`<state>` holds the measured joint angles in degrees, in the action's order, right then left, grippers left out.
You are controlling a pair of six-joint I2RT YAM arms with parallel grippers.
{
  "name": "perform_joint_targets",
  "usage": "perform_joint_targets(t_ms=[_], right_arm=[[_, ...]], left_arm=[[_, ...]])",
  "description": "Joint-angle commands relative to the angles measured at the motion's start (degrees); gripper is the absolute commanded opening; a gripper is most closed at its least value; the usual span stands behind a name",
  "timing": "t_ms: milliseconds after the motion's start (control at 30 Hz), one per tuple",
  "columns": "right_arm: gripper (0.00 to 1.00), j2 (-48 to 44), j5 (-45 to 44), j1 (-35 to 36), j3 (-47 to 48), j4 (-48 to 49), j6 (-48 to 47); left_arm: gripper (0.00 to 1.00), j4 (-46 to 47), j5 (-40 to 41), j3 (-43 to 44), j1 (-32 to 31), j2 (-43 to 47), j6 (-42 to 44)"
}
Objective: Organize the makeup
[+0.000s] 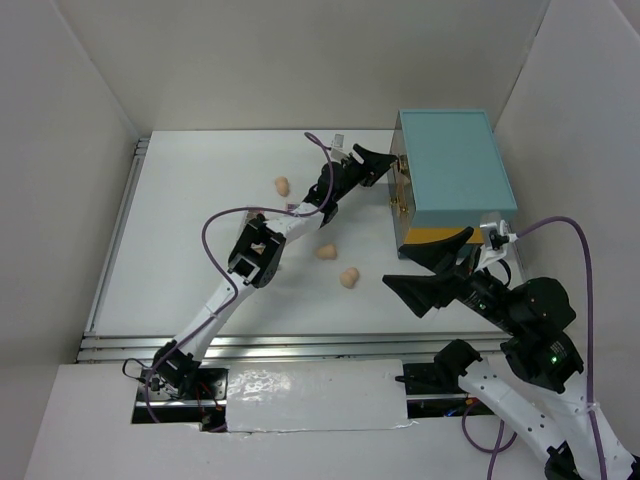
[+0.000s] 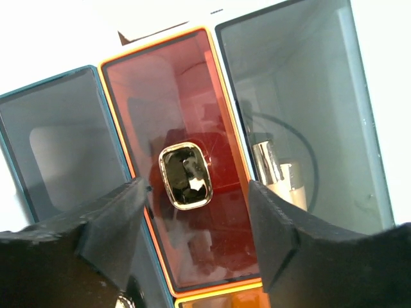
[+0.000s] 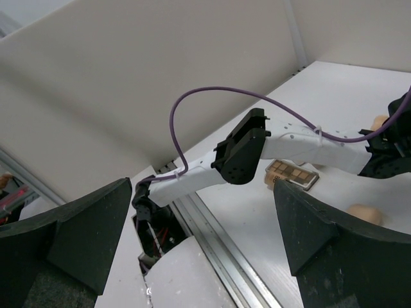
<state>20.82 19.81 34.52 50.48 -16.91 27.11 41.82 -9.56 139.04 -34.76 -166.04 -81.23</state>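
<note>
Three peach sponges lay loose on the white table (image 1: 180, 250) in the middle of the top view: the upper sponge (image 1: 282, 186) left of centre, and the middle sponge (image 1: 325, 251) and lower sponge (image 1: 349, 277) close together below it. In the right wrist view an eyeshadow palette (image 3: 292, 174) lay flat under the left arm's forearm, and in the left wrist view what looked like a gold-capped tube (image 2: 277, 174) stood behind the pale front of the right-hand drawer. None of the makeup was held. The left gripper (image 2: 197, 185) faced the orange drawer (image 2: 212, 83) of the teal case (image 1: 455, 165) at the upper right. Its jaws stood apart on either side of the gold-rimmed black knob (image 2: 185, 176), with a gap on each side and no contact visible. The knob looked small and glossy, so the main risk was a poor pinch: jaws closing off-centre or only on its rim would probably slip off once the arm pulled. A firm grip carried a second risk, since nothing braced the case and a stiff drawer could drag it across the table instead of sliding out. The right gripper (image 3: 202, 192) hovered spread wide and empty at the lower right, near the case but apart from it. A backward pull would also bring the left forearm over the palette and sponges, and a low elbow could scatter them.
</note>
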Motion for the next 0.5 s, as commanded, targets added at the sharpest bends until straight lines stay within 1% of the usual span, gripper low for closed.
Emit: perform_joint_targets(t_ms=[0,200,300,367,433,467], right_arm=[[0.99,-0.3,1.5,0.5,-0.3,3.1,-1.2],[0.99,0.4,1.5,0.5,-0.6,3.5,-1.2],[0.98,0.7,1.8,0.5,-0.8,3.6,-1.3],[0.98,0.8,1.7,0.5,-0.9,3.7,-1.4],[0.98,1.0,1.7,0.5,-0.9,3.7,-1.4],[0.98,1.1,1.8,0.5,-0.9,3.8,-1.4]], left_arm=[[0.75,4.7,1.6,2.3,-0.5,-1.2,0.7],[0.65,6.6,2.1,2.5,-0.7,-2.4,-0.3],[0.63,8.7,2.5,2.8,-0.7,-3.0,-0.9],[0.58,8.9,2.6,3.7,-0.9,-3.6,-0.9],[0.59,8.6,2.7,3.6,-1.1,-3.4,-0.5],[0.61,8.6,2.7,3.6,-1.3,-3.4,-0.2]])
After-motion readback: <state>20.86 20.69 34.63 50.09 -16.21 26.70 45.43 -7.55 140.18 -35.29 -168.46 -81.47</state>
